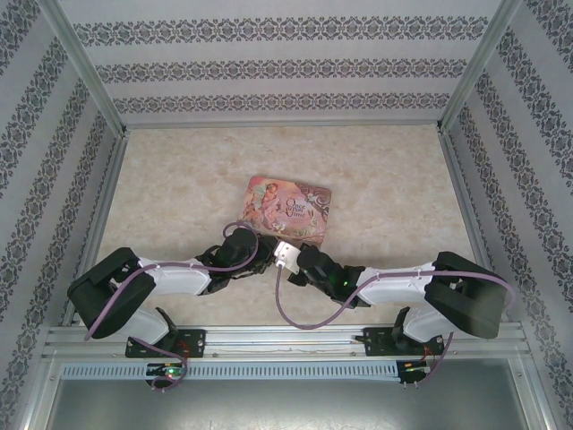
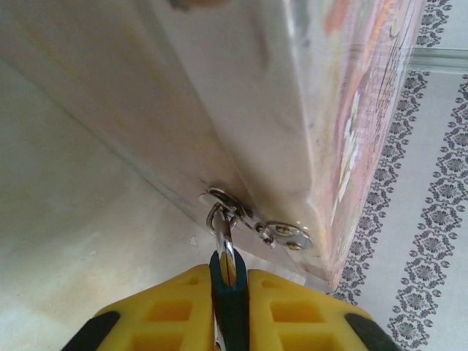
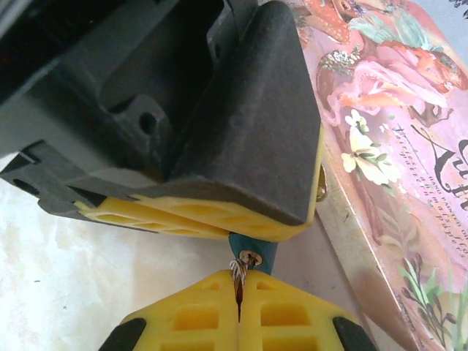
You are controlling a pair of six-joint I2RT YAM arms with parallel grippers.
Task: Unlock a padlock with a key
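Note:
The blue padlock (image 2: 231,292) is pinched between the yellow fingers of my left gripper (image 2: 229,272), which is shut on its body. Its silver shackle (image 2: 221,235) passes through the metal hasp (image 2: 257,224) on the side of the pink tin (image 2: 292,110). In the right wrist view the padlock's bottom (image 3: 262,252) shows its brass keyhole (image 3: 251,258). My right gripper (image 3: 239,281) is shut on the key (image 3: 237,272), a thin toothed sliver whose tip lies just left of the keyhole. Whether it is inside, I cannot tell. Both grippers (image 1: 271,258) meet at the tin's near edge.
The pink illustrated tin (image 1: 288,209) lies flat in the middle of the marbled table (image 1: 179,188). Patterned walls (image 1: 54,134) and a metal frame enclose the table on three sides. The left gripper's black and yellow finger (image 3: 219,146) hangs close above my right fingertips.

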